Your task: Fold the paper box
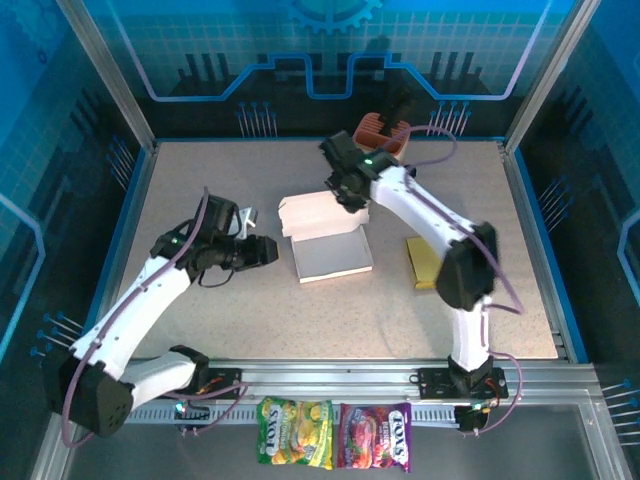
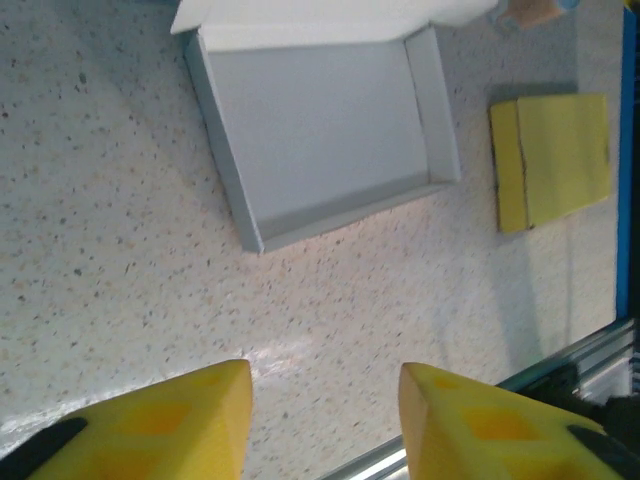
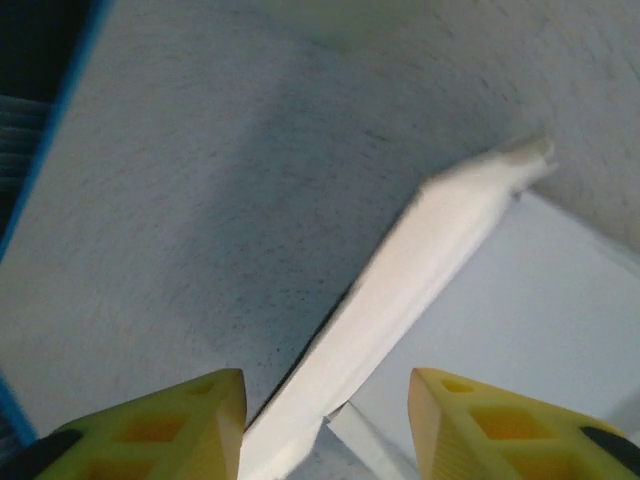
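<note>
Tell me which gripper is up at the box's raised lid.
The right gripper, at the top edge of the paper box's raised lid. The left gripper stands apart to the box's left.

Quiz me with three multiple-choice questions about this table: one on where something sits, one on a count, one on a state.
1. Where does the yellow pad lie?
A. On the table, right of the paper box
B. Inside the box
C. Leaning on the back wall

2. How many candy bags are there?
A. One
B. Two
C. Four

3. How does the box's lid stand?
A. Shut flat
B. Raised, box open
C. Torn off

Answers:
1 A: the pad rests on bare table, apart from the box.
2 B: one yellow-green bag, one purple.
3 B: the left wrist view looks straight into the empty tray.
</note>
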